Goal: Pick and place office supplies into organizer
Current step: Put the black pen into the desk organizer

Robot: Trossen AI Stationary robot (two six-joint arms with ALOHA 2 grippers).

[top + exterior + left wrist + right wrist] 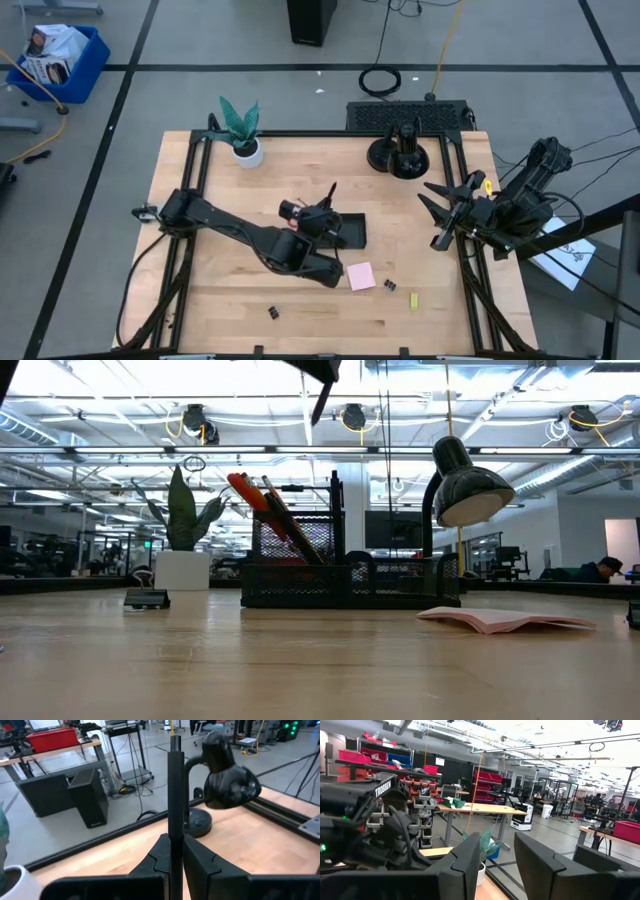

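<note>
In the high view the organizer (350, 230) is largely covered by the left arm, so only one end of the black tray is seen, and its contents cannot be made out from above. From table height the organizer (350, 575) is shown as a mesh tray with what appears to be orange pencils (275, 510) and red-handled scissors (245, 490) leaning in its taller compartment. The left gripper (175, 862) is held above the tray, its jaws closed on a black pen (175, 795) that stands upright between the fingers; the pen's lower end is hidden. The right gripper (440, 215) is parked at the table's right edge, jaws parted and empty. A pink sticky-note pad (361, 276), binder clips (388, 287) and a small yellow-green piece (414, 301) are left lying on the table (230, 300), near the front edge and clear of both grippers.
</note>
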